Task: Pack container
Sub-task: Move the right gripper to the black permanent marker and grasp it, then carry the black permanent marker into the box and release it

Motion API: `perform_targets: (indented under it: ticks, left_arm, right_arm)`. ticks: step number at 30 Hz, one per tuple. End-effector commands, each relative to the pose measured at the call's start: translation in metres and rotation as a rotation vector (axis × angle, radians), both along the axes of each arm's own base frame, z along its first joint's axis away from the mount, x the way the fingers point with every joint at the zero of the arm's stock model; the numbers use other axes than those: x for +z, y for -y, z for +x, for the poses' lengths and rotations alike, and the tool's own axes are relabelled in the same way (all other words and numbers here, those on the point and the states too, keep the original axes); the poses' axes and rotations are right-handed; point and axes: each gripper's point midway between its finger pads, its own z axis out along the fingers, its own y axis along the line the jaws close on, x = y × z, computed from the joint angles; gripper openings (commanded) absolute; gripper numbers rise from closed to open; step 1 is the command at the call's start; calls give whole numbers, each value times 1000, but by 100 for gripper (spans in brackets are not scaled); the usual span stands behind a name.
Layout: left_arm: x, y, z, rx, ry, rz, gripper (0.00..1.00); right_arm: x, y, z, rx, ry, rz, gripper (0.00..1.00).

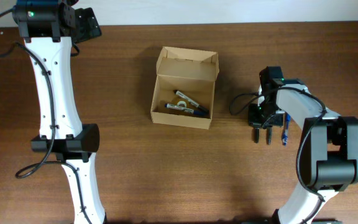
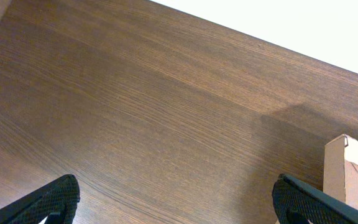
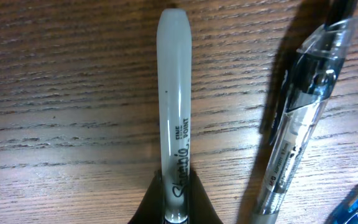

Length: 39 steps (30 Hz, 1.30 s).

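Container point(image 1: 188, 86) well left of right gripper point(image 1: 263, 137)

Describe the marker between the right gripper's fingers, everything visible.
The marker is a slim, pale grey stick, plastic by its sheen, with a tapered, rounded far end. Black print on the barrel reads Sharpie, fine point. It points straight away from the right wrist camera, level over the wooden table; whether it rests there or is just lifted is unclear. The right gripper is shut on its near end, one dark finger on each side. A clear pen lies beside it, apart.
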Motion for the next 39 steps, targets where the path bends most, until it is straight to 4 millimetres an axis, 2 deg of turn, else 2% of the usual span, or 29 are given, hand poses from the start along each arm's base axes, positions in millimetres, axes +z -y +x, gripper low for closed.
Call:
perform_targets:
  ticks: [1, 2, 5, 9, 11, 13, 14, 16, 19, 20, 21, 25, 32, 35, 39]
  left_arm:
    - [3, -2, -2, -7, 2, 11, 100]
    - [3, -2, -2, -7, 2, 11, 100]
    - [3, -2, -2, -7, 2, 11, 100]
    - [3, -2, -2, -7, 2, 11, 100]
    - [3, -2, -2, -7, 2, 11, 100]
    - [3, -2, -2, -7, 2, 11, 100]
    - [3, -2, -2, -7, 2, 11, 100]
    - [3, -2, -2, -7, 2, 11, 100]
    - [3, -2, -2, -7, 2, 11, 100]
    - [3, -2, -2, -7, 2, 11, 100]
    - [3, -2, -2, -6, 2, 11, 100]
    - [3, -2, -2, -7, 2, 11, 100]
    - [3, -2, -2, -7, 2, 11, 100]
    - [3, -2, -2, -7, 2, 11, 100]
    - [3, -2, -2, -7, 2, 11, 100]
  right_arm:
    - [5, -6, 8, -3, 0, 24, 4]
    - [19, -7, 18, 5, 33, 35, 4]
    - [89, -17, 61, 74, 209, 77, 4]
    - [198, -32, 104, 230, 465, 60, 4]
    - [250, -48, 114, 329, 577, 45, 4]
    - [288, -69, 115, 459, 661, 26, 4]
    - [303, -84, 113, 555, 694, 12, 4]
    - [318, -114, 104, 764, 730, -21, 4]
    - [316, -158, 90, 1059, 741, -56, 4]
    - [304, -184, 82, 1191, 720, -56, 4]
    - [292, -198, 79, 1257, 697, -50, 4]
    - [248, -230, 75, 1411, 600, -30, 4]
    - [160, -254, 78, 1482, 397, 25, 4]
    - [126, -253, 76, 1485, 304, 47, 4]
    - [94, -248, 70, 1484, 203, 70, 4]
